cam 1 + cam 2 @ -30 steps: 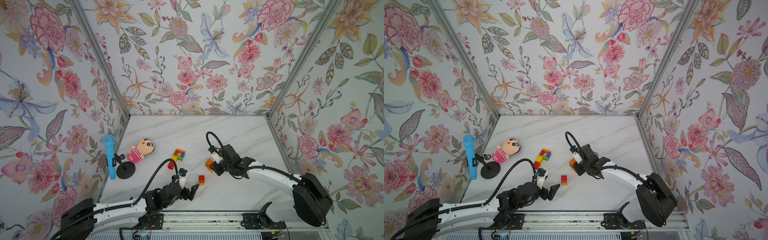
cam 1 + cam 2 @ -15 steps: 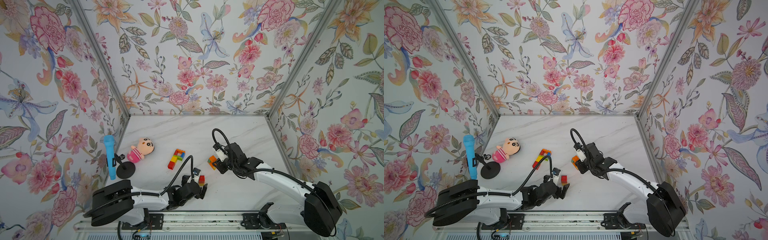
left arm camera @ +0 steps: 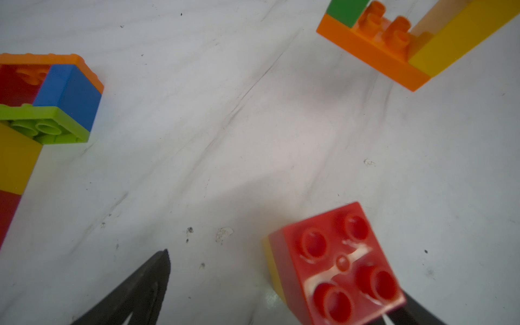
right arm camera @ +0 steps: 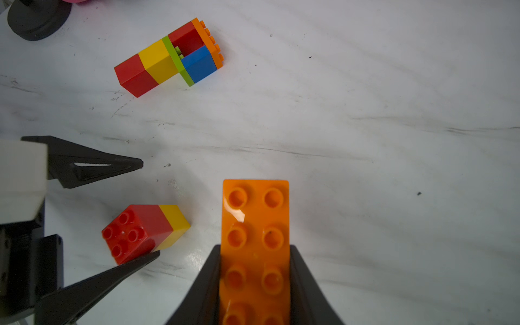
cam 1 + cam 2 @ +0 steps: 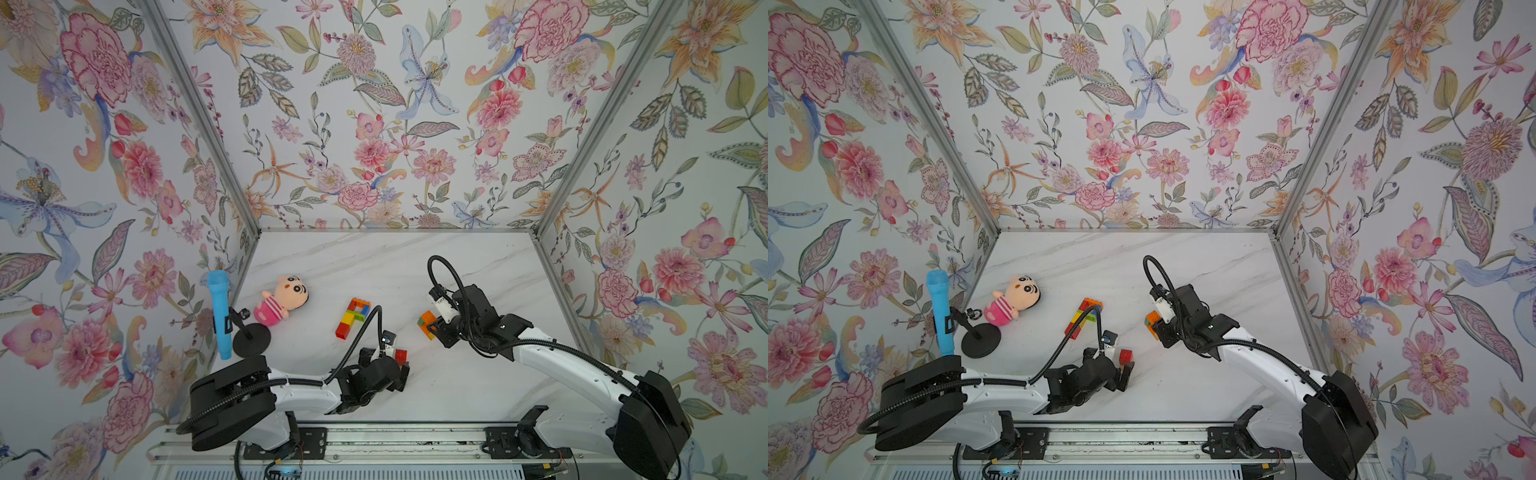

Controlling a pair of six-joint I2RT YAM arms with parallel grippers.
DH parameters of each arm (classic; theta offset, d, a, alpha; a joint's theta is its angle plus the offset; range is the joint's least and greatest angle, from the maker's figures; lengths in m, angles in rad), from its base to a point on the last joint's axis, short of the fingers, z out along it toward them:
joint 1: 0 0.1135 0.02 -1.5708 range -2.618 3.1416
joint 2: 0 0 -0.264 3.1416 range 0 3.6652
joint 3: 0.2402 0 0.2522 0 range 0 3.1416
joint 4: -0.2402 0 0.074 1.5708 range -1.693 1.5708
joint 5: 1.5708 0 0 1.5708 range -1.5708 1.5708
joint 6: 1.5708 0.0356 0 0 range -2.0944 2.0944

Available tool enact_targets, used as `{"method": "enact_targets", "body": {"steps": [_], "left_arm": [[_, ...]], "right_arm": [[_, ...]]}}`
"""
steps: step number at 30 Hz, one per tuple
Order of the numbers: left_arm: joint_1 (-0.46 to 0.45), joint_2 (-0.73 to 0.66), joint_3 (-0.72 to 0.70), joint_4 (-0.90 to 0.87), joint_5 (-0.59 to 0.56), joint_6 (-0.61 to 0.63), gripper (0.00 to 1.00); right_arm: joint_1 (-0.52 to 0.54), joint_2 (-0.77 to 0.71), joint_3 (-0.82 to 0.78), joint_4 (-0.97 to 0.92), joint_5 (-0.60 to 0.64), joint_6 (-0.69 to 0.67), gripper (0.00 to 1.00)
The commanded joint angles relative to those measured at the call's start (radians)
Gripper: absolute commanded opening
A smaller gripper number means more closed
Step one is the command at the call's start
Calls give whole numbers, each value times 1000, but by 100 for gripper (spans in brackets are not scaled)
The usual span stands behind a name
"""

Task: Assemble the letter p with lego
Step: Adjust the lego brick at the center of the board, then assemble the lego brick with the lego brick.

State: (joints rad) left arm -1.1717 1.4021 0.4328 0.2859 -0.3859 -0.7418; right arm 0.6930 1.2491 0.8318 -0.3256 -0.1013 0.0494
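Left claw (image 4: 150,208) wide around red-and-yellow plastic brick pair (image 4: 140,228), probably light, slick; pinch flat sides. Right claw (image 4: 254,247), two o'clock, holds orange studded brick (image 4: 254,213).

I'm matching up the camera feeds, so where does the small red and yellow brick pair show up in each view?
In a top view: red and yellow pair, lower middle.
In a top view: lower middle again.
Left wrist: close up, studs toward the camera.
Right wrist: between the left gripper's spread fingers, beside the orange brick.
Shared landmark: the multicoloured assembly, in all four.
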Motion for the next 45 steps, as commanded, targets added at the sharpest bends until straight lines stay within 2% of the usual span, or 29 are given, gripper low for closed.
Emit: {"method": "enact_targets", "body": {"steps": [1,6,9,11,14,18,20,23,25,27,33,39,45], "left_arm": [[11,-43,-26,-44,-63,2,99],[15,-82,-57,-18,-53,10,99],[-14,-155,-91,39,-30,71,99],[-51,-265,-150,113,-29,122,99],[-58,-470,-277,184,-36,130,99],[-51,-702,-311,55,-104,157,99],[-13,-784,-316,4,-102,146,99],[121,-870,-348,8,23,87,99],[211,-885,-369,50,118,53,99],[255,-861,-365,81,172,45,99],[319,-711,-345,222,323,24,99],[335,-646,-351,320,376,20,99],[343,-652,-363,347,393,15,99]], "right_arm": [[6,-2,41,-35,-21,-5,27],[37,-1,64,-75,-12,-11,26],[76,0,98,-130,6,-13,26],[118,-4,130,-175,31,-15,26],[176,-2,177,-240,56,-12,26],[232,22,242,-322,96,37,26],[259,33,259,-334,95,63,26],[301,58,275,-344,98,79,26],[319,81,291,-360,100,83,26],[331,100,311,-373,104,82,26],[355,150,347,-395,128,115,26],[386,178,351,-357,154,154,26],[418,208,349,-333,169,171,26]]}}
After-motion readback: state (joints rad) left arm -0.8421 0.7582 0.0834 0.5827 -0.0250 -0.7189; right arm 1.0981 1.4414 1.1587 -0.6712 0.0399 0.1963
